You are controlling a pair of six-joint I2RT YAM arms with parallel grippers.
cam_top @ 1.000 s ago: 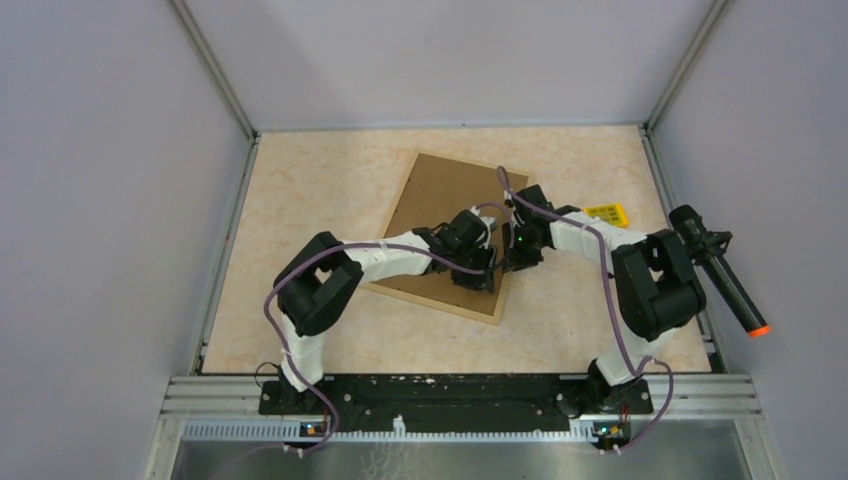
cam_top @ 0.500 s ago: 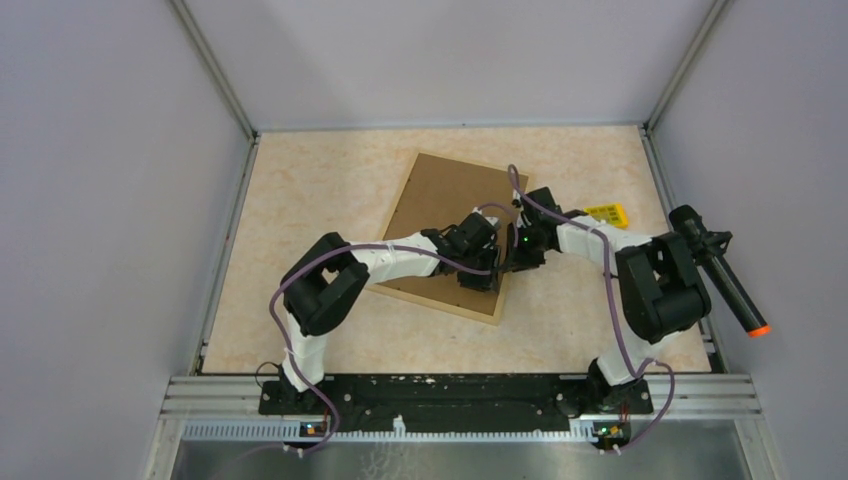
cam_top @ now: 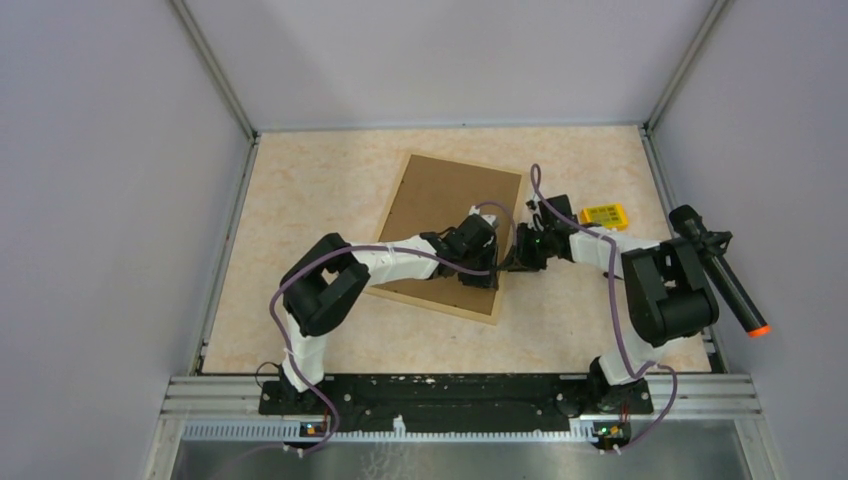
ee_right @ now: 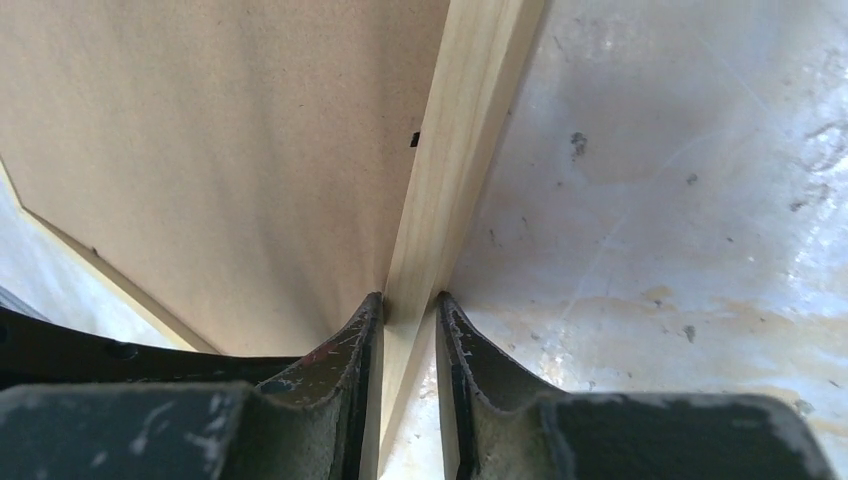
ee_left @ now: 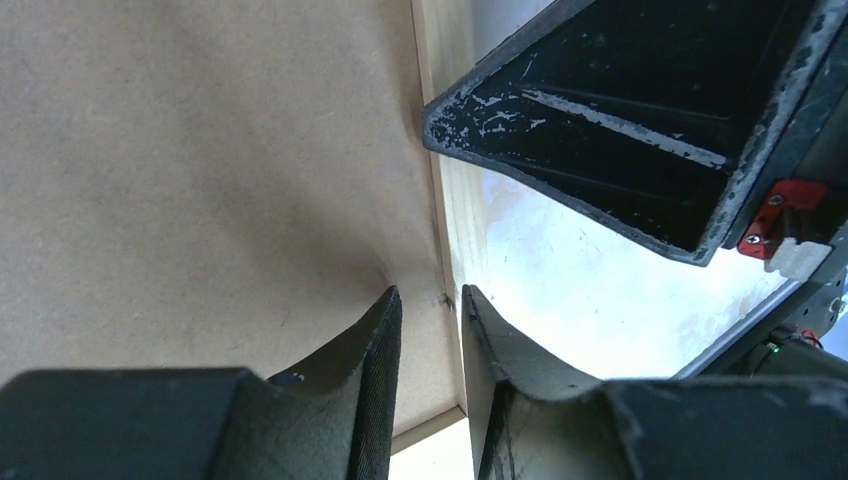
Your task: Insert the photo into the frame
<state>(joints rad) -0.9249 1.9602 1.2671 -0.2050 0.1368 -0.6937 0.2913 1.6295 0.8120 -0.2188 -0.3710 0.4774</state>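
Pale wood rail of the frame (ee_right: pixel 470 120) is pinched by the right gripper (ee_right: pixel 408 300) and straddled by the left gripper (ee_left: pixel 432 295), jaws narrowed, hold unclear. Any lift should be kept level.

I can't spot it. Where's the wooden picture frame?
In the top view, the frame lies back-up in the middle of the table, left of the yellow box.

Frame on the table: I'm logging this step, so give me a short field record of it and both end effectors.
frame: lying back up on the table, brown board showing
photo: not visible
right end effector: closed on the frame's right wooden rail
left end effector: fingers close together astride that rail's inner edge; grip unclear
yellow object: apart from the frame, off its right edge
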